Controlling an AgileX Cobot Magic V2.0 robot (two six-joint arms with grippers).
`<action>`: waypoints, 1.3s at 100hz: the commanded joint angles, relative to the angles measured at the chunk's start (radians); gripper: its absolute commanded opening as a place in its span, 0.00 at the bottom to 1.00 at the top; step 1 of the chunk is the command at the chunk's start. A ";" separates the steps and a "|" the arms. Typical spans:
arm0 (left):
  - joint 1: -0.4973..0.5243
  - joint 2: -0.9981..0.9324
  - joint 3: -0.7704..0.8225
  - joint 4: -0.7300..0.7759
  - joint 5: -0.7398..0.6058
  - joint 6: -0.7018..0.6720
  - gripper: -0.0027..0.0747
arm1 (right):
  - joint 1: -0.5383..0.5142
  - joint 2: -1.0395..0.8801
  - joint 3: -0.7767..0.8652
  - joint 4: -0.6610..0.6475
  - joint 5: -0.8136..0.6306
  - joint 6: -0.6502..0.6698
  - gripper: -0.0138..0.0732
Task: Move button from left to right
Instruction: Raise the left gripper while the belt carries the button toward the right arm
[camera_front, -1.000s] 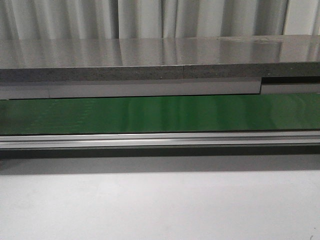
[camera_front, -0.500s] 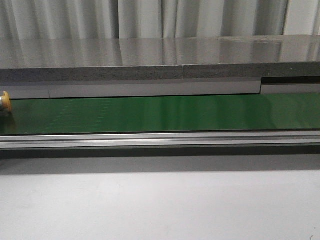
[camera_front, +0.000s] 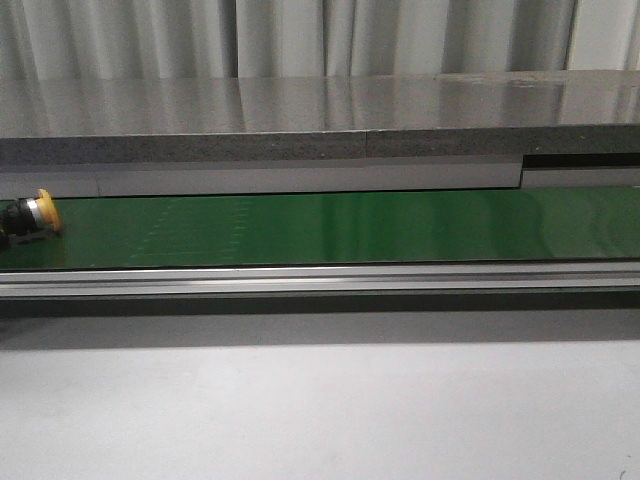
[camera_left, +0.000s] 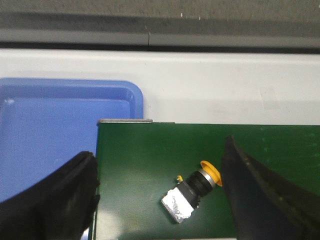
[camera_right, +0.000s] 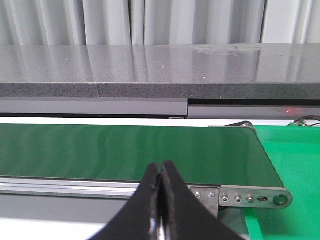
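Item, nearest: our left gripper (camera_left: 160, 200), fingers (camera_left: 55, 200) spread wide and holding nothing, hangs over the left end of the green conveyor belt (camera_front: 330, 228).

Item: the button (camera_left: 192, 187) lies on its side on the belt between those open fingers, touching neither; yellow-orange head, black neck, a boxy rear block with a pale reflective face. In the front view the button (camera_front: 30, 215) sits at the belt's far left end, head pointing right.

Item: a blue tray (camera_left: 50, 135) stands just beside that left end of the belt, off the belt itself.

Item: our right gripper (camera_right: 161, 210), fingers pressed together with nothing between them, waits near the right end of the belt, where the belt's end roller bracket (camera_right: 250, 197) shows.

Item, farthest: a grey stone-topped counter (camera_front: 320, 120) runs behind the belt, curtains (camera_front: 300, 35) beyond it.

Progress, as we judge it: barely begun. The button rests on the belt at its left end; the whole run rightward along the belt remains, and any pick-up at the right end is not yet done.
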 joint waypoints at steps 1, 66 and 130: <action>-0.006 -0.136 0.083 -0.024 -0.173 0.009 0.69 | 0.001 -0.020 -0.014 -0.012 -0.084 -0.006 0.08; -0.057 -0.860 0.804 -0.024 -0.531 0.061 0.69 | 0.001 -0.020 -0.014 -0.012 -0.084 -0.006 0.08; -0.153 -1.023 0.935 -0.033 -0.553 0.061 0.44 | 0.001 -0.020 -0.014 -0.012 -0.084 -0.006 0.08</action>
